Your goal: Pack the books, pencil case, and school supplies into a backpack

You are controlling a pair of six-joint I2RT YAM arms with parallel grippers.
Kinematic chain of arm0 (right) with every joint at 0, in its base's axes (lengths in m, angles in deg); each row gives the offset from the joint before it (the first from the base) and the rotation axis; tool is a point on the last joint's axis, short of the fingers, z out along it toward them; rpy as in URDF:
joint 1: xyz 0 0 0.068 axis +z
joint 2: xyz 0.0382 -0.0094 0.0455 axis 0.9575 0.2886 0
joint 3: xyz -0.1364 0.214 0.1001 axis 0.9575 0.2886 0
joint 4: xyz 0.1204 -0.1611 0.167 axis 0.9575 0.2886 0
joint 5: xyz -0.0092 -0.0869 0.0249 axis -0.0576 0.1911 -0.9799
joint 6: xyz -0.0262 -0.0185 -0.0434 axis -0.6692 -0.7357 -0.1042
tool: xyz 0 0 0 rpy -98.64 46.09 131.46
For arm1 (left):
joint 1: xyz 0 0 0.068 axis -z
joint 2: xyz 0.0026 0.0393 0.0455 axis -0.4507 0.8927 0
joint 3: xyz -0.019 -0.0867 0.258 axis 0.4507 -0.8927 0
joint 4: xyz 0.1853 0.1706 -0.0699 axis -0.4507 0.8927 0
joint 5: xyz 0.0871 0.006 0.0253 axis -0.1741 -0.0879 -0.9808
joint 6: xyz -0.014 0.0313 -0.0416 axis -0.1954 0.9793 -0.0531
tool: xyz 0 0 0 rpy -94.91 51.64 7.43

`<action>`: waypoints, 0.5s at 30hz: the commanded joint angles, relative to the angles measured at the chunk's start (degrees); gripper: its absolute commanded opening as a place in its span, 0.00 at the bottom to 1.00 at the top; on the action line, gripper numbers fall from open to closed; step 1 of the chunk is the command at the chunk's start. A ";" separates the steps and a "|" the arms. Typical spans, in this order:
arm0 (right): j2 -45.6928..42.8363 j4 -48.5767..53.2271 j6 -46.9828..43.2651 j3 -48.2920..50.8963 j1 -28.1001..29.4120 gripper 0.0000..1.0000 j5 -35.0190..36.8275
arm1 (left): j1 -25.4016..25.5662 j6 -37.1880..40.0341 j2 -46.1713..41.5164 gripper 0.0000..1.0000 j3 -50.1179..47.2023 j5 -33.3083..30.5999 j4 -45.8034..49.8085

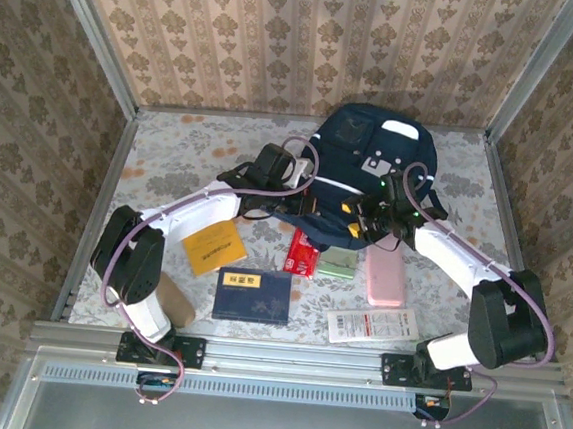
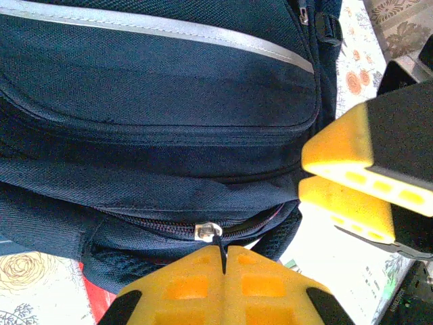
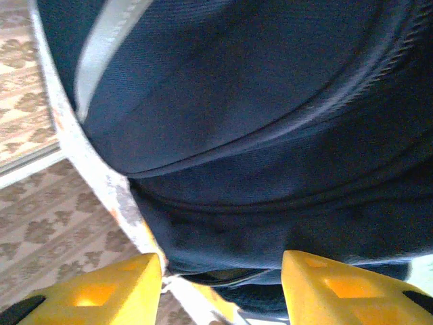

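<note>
Step in hand: opening the backpack (image 1: 372, 152), which lies at the far centre of the table (image 1: 182, 145). My left fingers (image 2: 183, 288) are together, clamped on the zip pull (image 2: 208, 232). My right fingers (image 3: 325, 284) stand apart, astride the bag's near edge. Next move, as I judge it: brace the fabric, then draw the pull along its track. Books (image 1: 251, 294) and packets (image 1: 338, 264) crowd the near side; open room lies far left.
</note>
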 commanded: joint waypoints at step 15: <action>-4.07 -0.40 -82.43 -4.64 3.03 0.57 4.46 | -0.16 0.17 -1.19 0.00 -1.40 2.30 -4.32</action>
